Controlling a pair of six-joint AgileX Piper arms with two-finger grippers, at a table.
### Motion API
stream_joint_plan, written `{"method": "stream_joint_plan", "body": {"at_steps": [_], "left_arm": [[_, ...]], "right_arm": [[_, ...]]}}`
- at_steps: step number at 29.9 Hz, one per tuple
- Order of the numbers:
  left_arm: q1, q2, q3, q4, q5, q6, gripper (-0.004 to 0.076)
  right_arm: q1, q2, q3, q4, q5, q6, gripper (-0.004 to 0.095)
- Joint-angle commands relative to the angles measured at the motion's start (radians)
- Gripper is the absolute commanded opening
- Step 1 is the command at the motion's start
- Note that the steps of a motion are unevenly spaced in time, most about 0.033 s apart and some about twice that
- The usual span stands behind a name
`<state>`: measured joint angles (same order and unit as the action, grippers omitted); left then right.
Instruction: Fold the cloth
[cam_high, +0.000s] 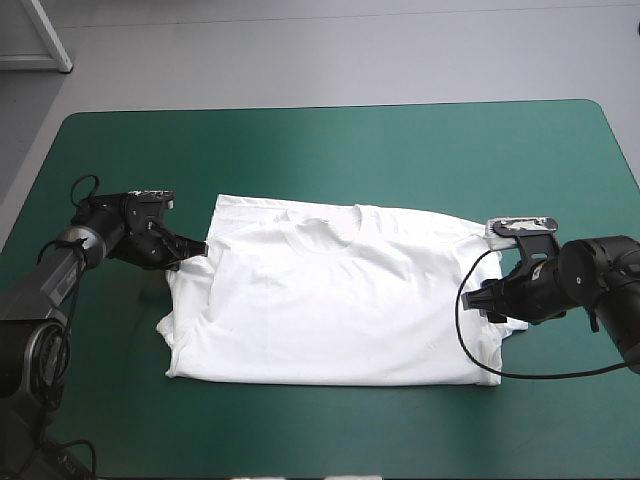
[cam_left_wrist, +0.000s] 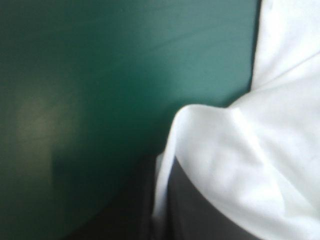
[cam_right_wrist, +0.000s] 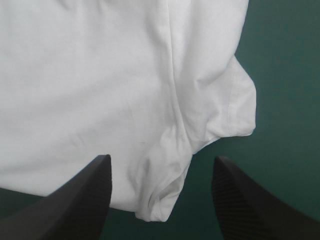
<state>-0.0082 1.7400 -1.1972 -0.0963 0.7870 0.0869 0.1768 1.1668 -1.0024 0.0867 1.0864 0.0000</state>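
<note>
The white T-shirt (cam_high: 335, 300) lies spread flat in the middle of the table, collar toward the far edge and hem toward the near edge. My left gripper (cam_high: 190, 248) is at the shirt's left sleeve. In the left wrist view its black fingers (cam_left_wrist: 210, 220) are shut on a fold of that sleeve (cam_left_wrist: 220, 145), which drapes over them. My right gripper (cam_high: 487, 297) sits at the right sleeve and stands open. In the right wrist view the rumpled sleeve end (cam_right_wrist: 165, 195) lies between its fingers (cam_right_wrist: 80, 200), on the cover.
The teal-green cover (cam_high: 330, 160) shows on all sides of the shirt, widest to the left and right. The left arm reaches in low from the left edge, the right arm from the right edge.
</note>
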Motion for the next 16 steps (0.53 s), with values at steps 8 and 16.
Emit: {"method": "stream_joint_plan", "body": {"at_steps": [8, 16], "left_arm": [[-0.009, -0.219, -0.018, -0.106, -0.052, -0.041, -0.0009], [-0.161, -0.231, -0.018, -0.325, -0.023, 0.157, -0.0009]], "right_arm": [[-0.001, -0.024, -0.024, 0.006, -0.082, 0.0, 0.0548], [-0.001, -0.024, -0.024, 0.006, -0.124, 0.0, 0.0547]]}}
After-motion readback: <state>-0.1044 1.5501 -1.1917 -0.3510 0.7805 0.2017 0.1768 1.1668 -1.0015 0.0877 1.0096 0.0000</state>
